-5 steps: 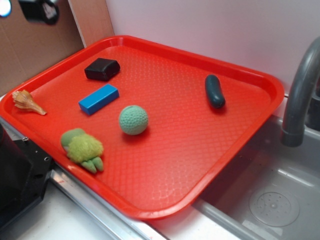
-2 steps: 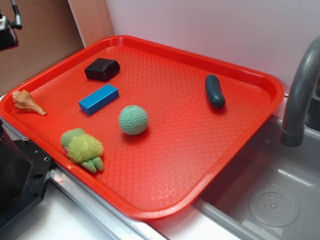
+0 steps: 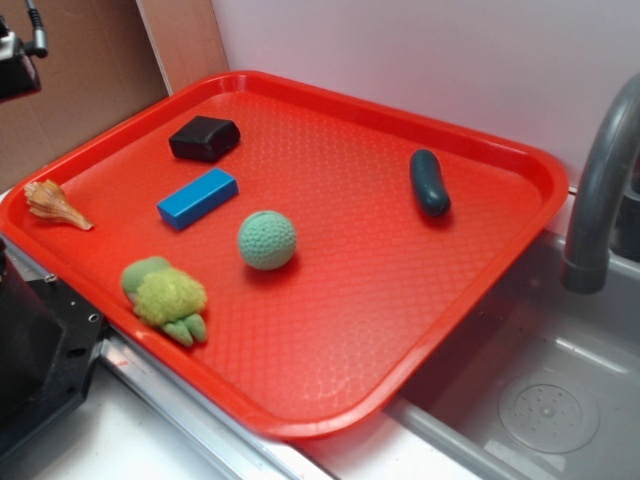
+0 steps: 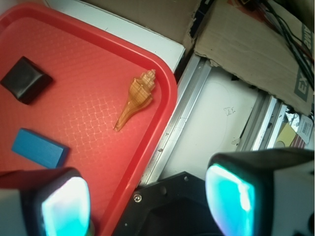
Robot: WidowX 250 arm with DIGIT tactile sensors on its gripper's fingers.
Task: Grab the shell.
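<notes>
Looking across the room, the shell (image 3: pixel 55 204) lies alone at the left edge of the red tray (image 3: pixel 520 165), apart from the blue block (image 3: pixel 197 197), the green ball (image 3: pixel 267 240) and the fuzzy plush toy (image 3: pixel 167 297); only a sliver of the arm shows top left, high above. Through the wrist camera, the gripper (image 4: pixel 147 201) hangs well above with its fingers (image 4: pixel 66 204) spread wide, nothing between them, and the shell (image 4: pixel 138 96) sits ahead beside the tray's rim. Nothing is grabbed yet; descent, alignment and closing all remain, I'd say.
</notes>
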